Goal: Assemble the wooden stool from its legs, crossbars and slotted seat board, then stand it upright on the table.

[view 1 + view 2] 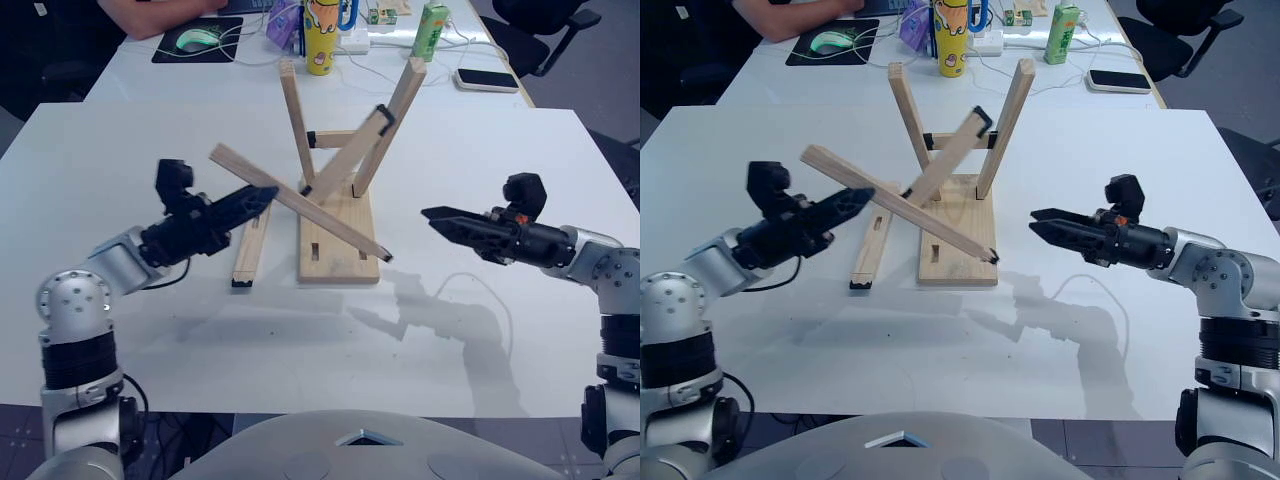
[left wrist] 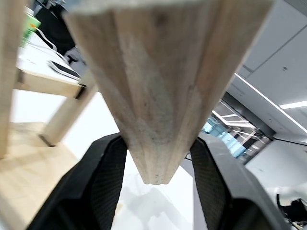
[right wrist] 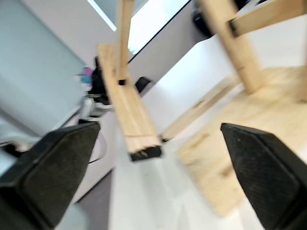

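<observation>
My left gripper [image 1: 262,195] is on the left side of the white table [image 1: 120,180], and it is pinching a long wooden stick [image 1: 330,222]. In the left wrist view my two black fingers [image 2: 108,187] press on both sides of the wood. The stick slants across the middle, with its far end up on the left and its near end low on the right, over the seat board [image 1: 325,262]. The seat board lies flat in the middle of the table. Two legs [image 1: 296,120] stand up from its far end and lean away from each other, with a short crossbar [image 1: 335,139] between them. Another stick [image 1: 352,152] juts out from the held one in the air. One more wooden piece [image 1: 250,245] lies flat on the table, just left of the seat board. My right gripper [image 1: 1033,221] hangs over the table on the right, well apart from the wood, pointing at it. Its fingers [image 3: 53,167] are spread wide with nothing between them. At the far side, a yellow cup [image 1: 320,40], a green carton [image 1: 431,32] and a phone [image 1: 486,79] sit on another table.
</observation>
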Tool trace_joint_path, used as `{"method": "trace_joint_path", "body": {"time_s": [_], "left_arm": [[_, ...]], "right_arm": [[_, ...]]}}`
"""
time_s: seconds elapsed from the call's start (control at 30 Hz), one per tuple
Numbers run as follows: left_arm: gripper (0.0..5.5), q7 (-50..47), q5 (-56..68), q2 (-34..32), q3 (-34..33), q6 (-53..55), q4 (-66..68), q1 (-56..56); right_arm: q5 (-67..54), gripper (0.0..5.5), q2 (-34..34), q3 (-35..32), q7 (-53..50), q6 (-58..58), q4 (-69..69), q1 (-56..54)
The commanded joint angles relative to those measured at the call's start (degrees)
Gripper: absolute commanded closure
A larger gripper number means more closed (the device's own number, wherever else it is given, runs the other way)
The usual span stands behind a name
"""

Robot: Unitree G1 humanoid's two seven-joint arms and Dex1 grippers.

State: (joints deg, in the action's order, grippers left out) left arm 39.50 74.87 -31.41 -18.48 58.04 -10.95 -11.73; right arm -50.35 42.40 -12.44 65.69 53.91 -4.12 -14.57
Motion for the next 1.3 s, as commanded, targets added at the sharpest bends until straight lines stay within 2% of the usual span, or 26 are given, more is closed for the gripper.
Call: {"method": "trace_joint_path", "body": {"time_s": [0.03,0.1,0.23,0.43,0.6,0.83,0.93,1.03,1.13,1.2,1.3], "left_arm": [[3.46,2.1,0.1,-4.3,-3.0,-0.2,1.9,-3.3],[3.46,3.3,-0.7,-5.8,-3.0,0.0,2.6,-4.3],[3.46,4.2,-2.0,-6.3,-2.4,-0.5,2.7,-5.1],[3.46,5.2,-4.3,-5.3,-1.0,-1.7,2.7,-5.4],[3.46,5.3,-7.6,-5.0,0.4,-3.4,2.5,-5.7],[3.46,4.0,-10.4,-3.3,-0.6,-7.1,2.6,-6.3],[3.46,3.9,-12.2,-2.9,0.2,-8.7,2.3,-7.0],[3.46,4.1,-17.4,-3.1,2.8,-12.5,0.2,-8.1],[3.46,4.6,-20.0,-3.9,4.0,-14.4,-2.5,-8.9],[3.46,5.5,-21.8,-5.0,5.2,-15.1,-3.8,-9.2],[3.46,7.8,-25.8,-6.1,8.2,-16.7,-3.5,-9.4]], "right_arm": [[17.0,0.6,-1.3,10.6,-3.3,-18.4,8.2,6.5],[28.3,0.6,-1.1,17.6,-4.3,-31.9,13.7,9.5],[41.5,0.6,-3.8,24.7,-7.5,-50.5,13.5,11.7],[55.9,0.6,-7.5,31.3,-15.5,-64.9,2.5,9.3],[61.8,0.6,-7.0,31.0,-21.1,-69.7,-4.8,6.0],[61.6,0.6,-5.3,28.6,-23.5,-77.2,-12.5,1.8],[53.4,0.6,-6.2,26.3,-19.4,-72.9,-9.2,3.4],[33.6,1.0,-6.2,20.2,-14.4,-54.9,1.4,10.5],[16.8,1.58,-9.7,14.2,-18.7,-40.1,10.1,15.4],[15.9,1.88,-15.4,12.0,-27.1,-39.7,11.4,15.6],[24.5,2.31,-23.1,13.6,-39.1,-43.6,10.9,15.0]]}}
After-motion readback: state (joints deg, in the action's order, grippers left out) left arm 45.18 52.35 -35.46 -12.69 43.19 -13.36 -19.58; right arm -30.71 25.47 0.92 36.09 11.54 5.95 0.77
